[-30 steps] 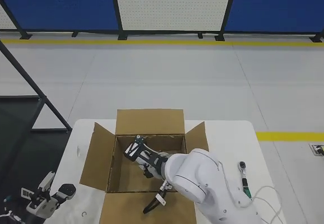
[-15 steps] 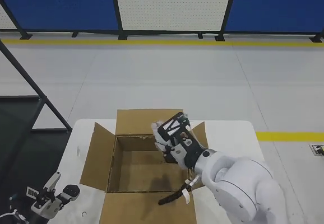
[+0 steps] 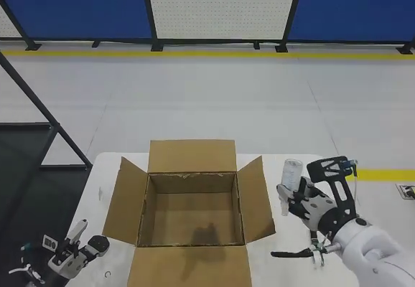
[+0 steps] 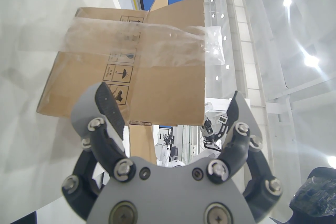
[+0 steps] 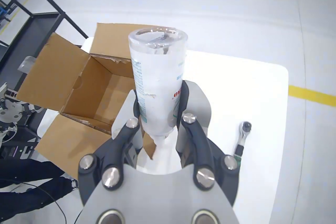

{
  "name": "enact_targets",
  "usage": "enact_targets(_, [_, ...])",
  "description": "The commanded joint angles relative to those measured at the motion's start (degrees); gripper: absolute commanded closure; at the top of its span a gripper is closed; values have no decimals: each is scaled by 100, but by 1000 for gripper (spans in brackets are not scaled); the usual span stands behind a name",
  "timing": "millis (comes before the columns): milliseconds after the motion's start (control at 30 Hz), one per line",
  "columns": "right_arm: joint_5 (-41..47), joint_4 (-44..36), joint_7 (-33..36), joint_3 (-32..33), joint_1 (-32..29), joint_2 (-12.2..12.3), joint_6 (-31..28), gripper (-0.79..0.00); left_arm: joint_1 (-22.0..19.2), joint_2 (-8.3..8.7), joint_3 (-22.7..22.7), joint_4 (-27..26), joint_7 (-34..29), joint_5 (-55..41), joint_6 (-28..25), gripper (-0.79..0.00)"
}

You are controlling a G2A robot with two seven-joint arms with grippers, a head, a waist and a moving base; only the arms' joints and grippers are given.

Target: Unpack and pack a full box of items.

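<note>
An open cardboard box stands mid-table, flaps spread, its floor bare. Right of its right flap, my right gripper is shut on a clear plastic bottle held above the white table. In the right wrist view the bottle points away from the palm, with the right gripper clamped on its lower body near the neck. My left gripper sits open and empty at the table's front left corner. In the left wrist view, the left gripper faces the box's outer wall.
A ratchet wrench lies on the table to the right of the held bottle. A strip of clear film hangs off the box's side. A black metal rack stands left of the table.
My right gripper has risen out of the box with the bottle and swung right, past the right flap. The left gripper has drifted slightly along the front left corner.
</note>
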Motion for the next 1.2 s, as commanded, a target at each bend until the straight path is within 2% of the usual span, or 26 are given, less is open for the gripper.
enact_targets(0, [-51,87,-28,182,-244,16,108,0,1,1,19,-18,15,11,3,-785])
enact_targets(67, [-147,314,-67,337,-429,30,239,0,2,2,27,-32,35,17,8,-785])
enact_targets(300, [579,1270,-465,725,-785,57,266,0,14,-1,43,-53,156,-34,-16,-785])
enact_targets(433, [1048,2086,-808,754,-918,59,237,0,41,-12,60,-79,282,-114,-36,-785])
enact_targets(800, [1052,2145,-850,680,-948,64,165,0,157,-24,129,-203,426,-43,-89,-785])
enact_targets(1033, [953,3241,175,484,-193,160,144,0,226,-29,84,-205,486,-70,-134,-785])
enact_targets(1167, [708,3743,344,355,104,194,300,0,248,-30,78,-198,515,-58,-136,-785])
